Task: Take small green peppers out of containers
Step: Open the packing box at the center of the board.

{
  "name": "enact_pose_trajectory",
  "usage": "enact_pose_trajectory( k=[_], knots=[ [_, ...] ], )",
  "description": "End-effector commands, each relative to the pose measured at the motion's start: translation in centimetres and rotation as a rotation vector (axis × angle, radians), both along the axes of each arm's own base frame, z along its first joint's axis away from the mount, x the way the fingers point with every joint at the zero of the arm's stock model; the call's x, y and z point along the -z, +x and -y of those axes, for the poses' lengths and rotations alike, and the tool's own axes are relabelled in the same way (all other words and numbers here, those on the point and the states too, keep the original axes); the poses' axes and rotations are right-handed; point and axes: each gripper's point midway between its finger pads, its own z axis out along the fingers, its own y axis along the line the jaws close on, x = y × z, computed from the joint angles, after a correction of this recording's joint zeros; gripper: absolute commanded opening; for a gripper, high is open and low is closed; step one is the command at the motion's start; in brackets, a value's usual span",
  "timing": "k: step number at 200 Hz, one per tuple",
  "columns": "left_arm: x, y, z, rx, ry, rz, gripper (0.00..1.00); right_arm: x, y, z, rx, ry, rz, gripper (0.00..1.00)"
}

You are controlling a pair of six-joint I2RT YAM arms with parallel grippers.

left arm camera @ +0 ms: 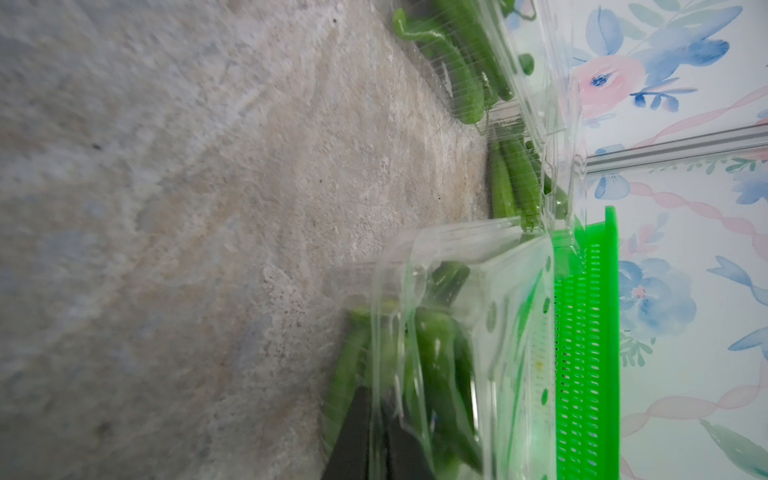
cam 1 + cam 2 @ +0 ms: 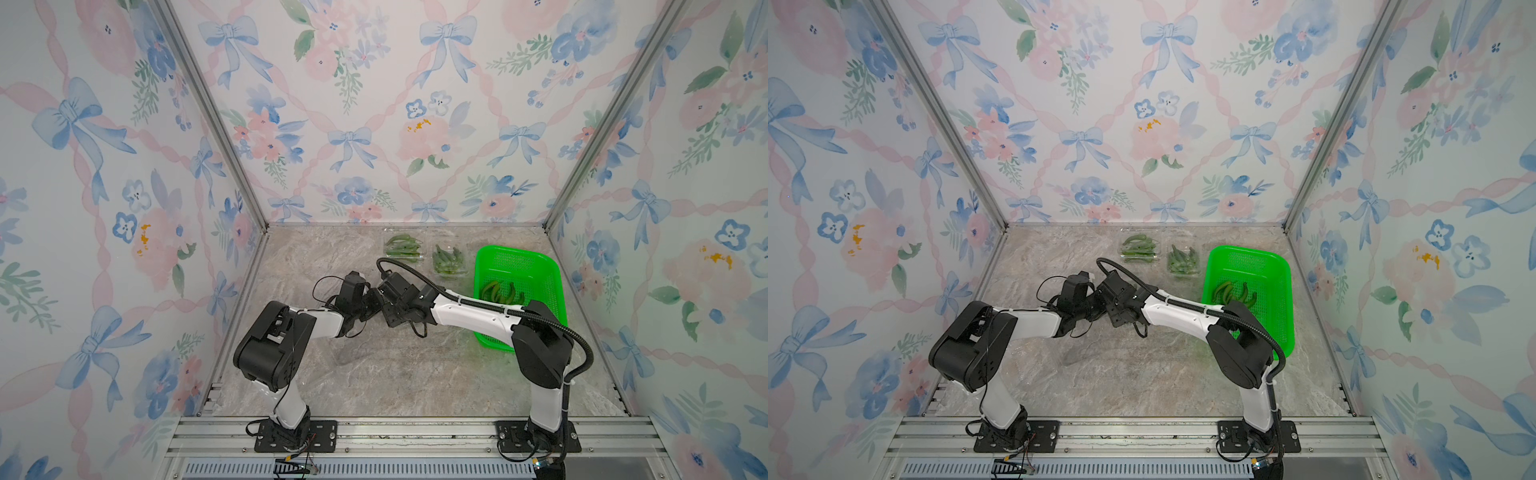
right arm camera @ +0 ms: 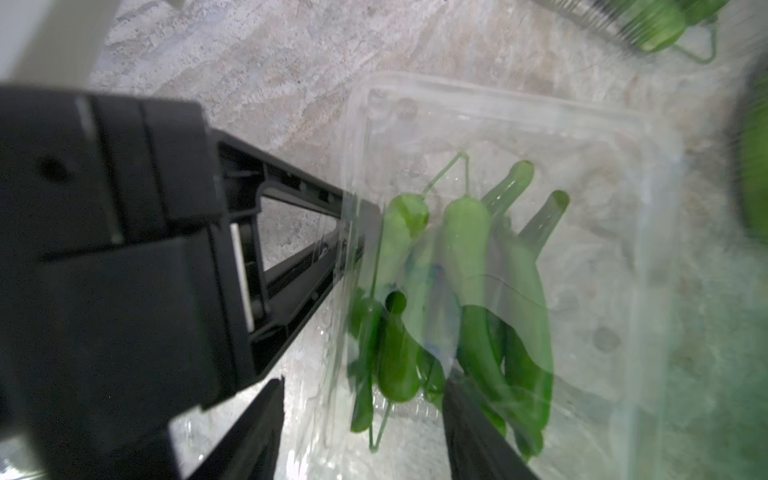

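Mid-table, where the two wrists meet, we see the left gripper (image 3: pixel 357 232) pinched tight on the rim of a clear held container (image 3: pixel 582 166). The thin plastic wall lies between its black fingers (image 1: pixel 353 436). Several small green peppers (image 3: pixel 465 249) lie heaped inside this container, glossy and visible through the plastic.

The right gripper (image 3: pixel 365 376) stands at the near end of the same container with its jaws well apart. We cannot tell whether either finger touches the plastic, and we see no grip closed on anything.

Toward the rear wall, a second container (image 2: pixel 386 237) and, just beside it on the basket side, a third container (image 2: pixel 467 272) rest on the marble-patterned table (image 2: pixel 374 374). Each is filled with further peppers (image 2: pixel 401 245).

Both top views show a bright green basket (image 2: pixel 1258 266) on the robot's right side of the table, with a few loose peppers (image 2: pixel 1229 291) on its perforated floor. The right arm's forearm crosses above the basket's near corner.
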Motion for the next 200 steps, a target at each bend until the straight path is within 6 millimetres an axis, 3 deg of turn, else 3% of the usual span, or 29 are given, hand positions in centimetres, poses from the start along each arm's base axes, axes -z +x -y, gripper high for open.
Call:
enact_pose_trajectory(
  k=[1, 34, 128, 200],
  knots=[
    [0.7, -0.2, 0.4, 0.026, 0.013, -0.021, 0.12, 1.1, 0.7, 0.7, 0.052, -0.064, 0.037, 0.55],
    [1.0, -0.2, 0.5, 0.030, 0.013, -0.026, 0.12, 2.1, 0.6, 1.0, 0.053, -0.094, 0.023, 0.50],
    [1.1, -0.1, 0.7, 0.032, 0.010, -0.029, 0.12, 4.2, 0.0, 0.9, 0.058, -0.120, -0.001, 0.49],
    [1.3, -0.2, 0.6, 0.035, 0.014, -0.035, 0.11, 5.5, 0.3, 2.0, 0.092, -0.191, 0.019, 0.33]
  ],
)
